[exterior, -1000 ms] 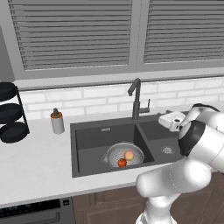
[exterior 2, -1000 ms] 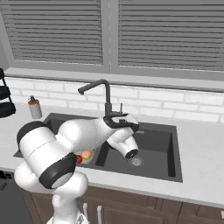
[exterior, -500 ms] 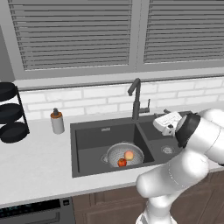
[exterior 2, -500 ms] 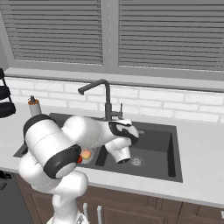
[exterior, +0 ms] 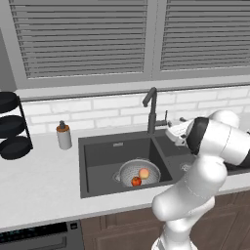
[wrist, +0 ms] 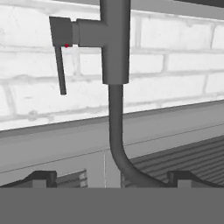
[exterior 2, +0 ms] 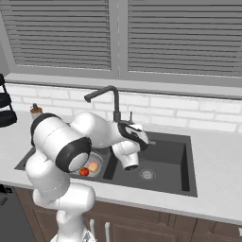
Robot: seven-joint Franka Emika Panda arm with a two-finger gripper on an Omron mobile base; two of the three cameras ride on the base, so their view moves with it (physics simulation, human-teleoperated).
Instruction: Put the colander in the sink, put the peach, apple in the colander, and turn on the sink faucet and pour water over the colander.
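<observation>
Going for the tap handle w/ my fingers wide apart, holding nothing.

My gripper (exterior: 172,131) is up by the sink faucet (exterior: 151,110), just beside its thin side handle (wrist: 60,65). The colander (exterior: 139,173) sits in the left half of the sink (exterior: 97,146), w/ the peach (exterior: 144,173) and apple (exterior: 136,181) inside. No water yet. What could go wrong, I think: I bump the tall pipe, not the handle, so the tap stays off. Or my fingers slip off that skinny handle bc it's so thin. Or the spout isn't right over the colander, and water misses the fruit.
</observation>
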